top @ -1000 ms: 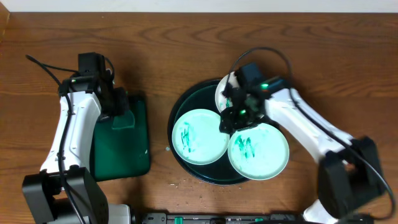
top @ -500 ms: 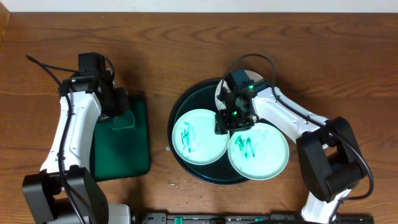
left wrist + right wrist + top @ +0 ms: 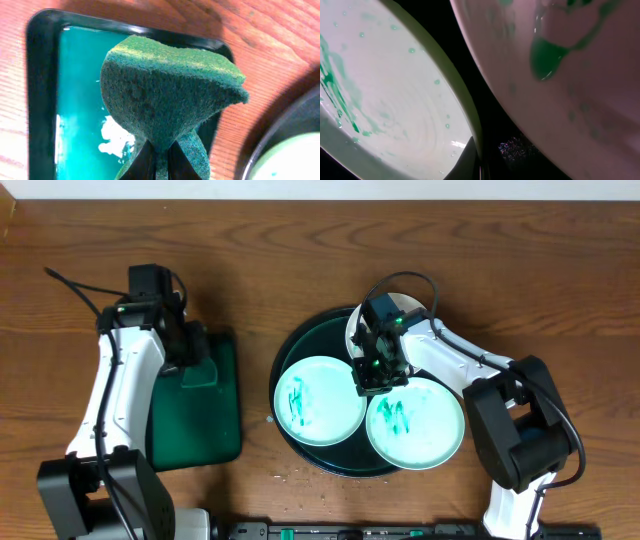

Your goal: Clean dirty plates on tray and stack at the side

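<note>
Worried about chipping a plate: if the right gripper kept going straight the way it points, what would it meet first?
Likely the rim of the lower-left white round plate with green smears at the right gripper's tips, else the round black tray beside it; depth is unclear.

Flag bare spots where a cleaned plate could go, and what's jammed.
Widest free: table strip behind both trays. Also the far corner right of the right arm, and a narrow gap between the small green tray and round tray. Crowded: round tray, three plates with the right gripper over them.
</note>
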Robot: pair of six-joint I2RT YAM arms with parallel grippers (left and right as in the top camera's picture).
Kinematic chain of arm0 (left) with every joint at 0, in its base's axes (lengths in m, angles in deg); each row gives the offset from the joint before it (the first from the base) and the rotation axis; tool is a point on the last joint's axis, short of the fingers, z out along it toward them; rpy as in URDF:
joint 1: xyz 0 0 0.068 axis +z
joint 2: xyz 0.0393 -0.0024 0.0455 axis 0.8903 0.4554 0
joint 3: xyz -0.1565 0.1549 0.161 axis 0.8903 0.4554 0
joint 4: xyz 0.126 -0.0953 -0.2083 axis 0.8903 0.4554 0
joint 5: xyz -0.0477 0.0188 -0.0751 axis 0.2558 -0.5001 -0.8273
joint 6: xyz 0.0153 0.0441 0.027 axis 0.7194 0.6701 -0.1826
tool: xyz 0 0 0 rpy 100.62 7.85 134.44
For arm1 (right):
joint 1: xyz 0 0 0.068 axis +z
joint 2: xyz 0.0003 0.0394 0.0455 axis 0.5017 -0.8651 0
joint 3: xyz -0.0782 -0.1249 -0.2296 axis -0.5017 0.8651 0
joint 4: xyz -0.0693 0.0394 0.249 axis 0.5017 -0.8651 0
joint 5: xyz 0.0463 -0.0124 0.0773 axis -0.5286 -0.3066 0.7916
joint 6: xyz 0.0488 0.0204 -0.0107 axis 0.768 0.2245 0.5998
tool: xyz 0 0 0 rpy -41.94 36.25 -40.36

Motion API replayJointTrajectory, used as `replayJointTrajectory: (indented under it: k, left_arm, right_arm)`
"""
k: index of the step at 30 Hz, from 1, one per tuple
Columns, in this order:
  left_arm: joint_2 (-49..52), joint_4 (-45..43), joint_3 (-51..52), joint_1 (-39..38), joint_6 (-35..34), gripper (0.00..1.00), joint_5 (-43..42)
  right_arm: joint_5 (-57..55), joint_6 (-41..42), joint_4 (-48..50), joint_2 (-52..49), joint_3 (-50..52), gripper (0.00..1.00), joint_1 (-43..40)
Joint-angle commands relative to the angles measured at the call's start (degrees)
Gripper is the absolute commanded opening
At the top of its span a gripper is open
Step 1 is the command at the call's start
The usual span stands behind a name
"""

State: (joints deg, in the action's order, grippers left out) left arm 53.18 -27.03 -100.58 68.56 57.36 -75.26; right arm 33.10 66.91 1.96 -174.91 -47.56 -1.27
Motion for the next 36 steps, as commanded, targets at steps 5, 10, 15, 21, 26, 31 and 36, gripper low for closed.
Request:
replayJointTrajectory:
  k: [5,10,15,21,26,31,36]
  left_arm:
    - [-0.3,0.9,-1.2,-8.7,-1.3,0.07,-2.2]
    - [-0.3,2.7,-1.1,-13.0,-3.1,0.07,-9.0]
    - [-0.2,3.5,-0.3,-17.6,-5.9,0.07,-15.4]
    - [3.0,1.7,0.9,-24.7,-9.7,0.07,-15.9]
    - [9.4,0.3,0.9,-30.0,-11.9,0.07,-15.9]
    - [15.9,-2.3,0.9,-32.0,-13.5,0.07,-15.9]
    - [20.7,-7.7,0.9,-33.0,-9.0,0.07,-29.0]
  right_arm:
    - [0.2,0.6,0.0,-0.9,0.3,0.01,0.5]
    - [0.2,0.6,-0.5,-0.9,0.3,0.01,0.5]
    - [0.3,0.6,-0.9,-0.9,0.3,0.01,0.5]
    - [0.3,0.6,-1.8,-0.9,0.3,0.01,0.5]
    - [0.9,0.6,-1.9,-0.9,0.3,0.01,0.5]
    - [0.9,1.0,-2.4,-0.9,0.3,0.01,0.5]
    - [0.9,1.0,-2.7,-0.9,0.3,0.01,0.5]
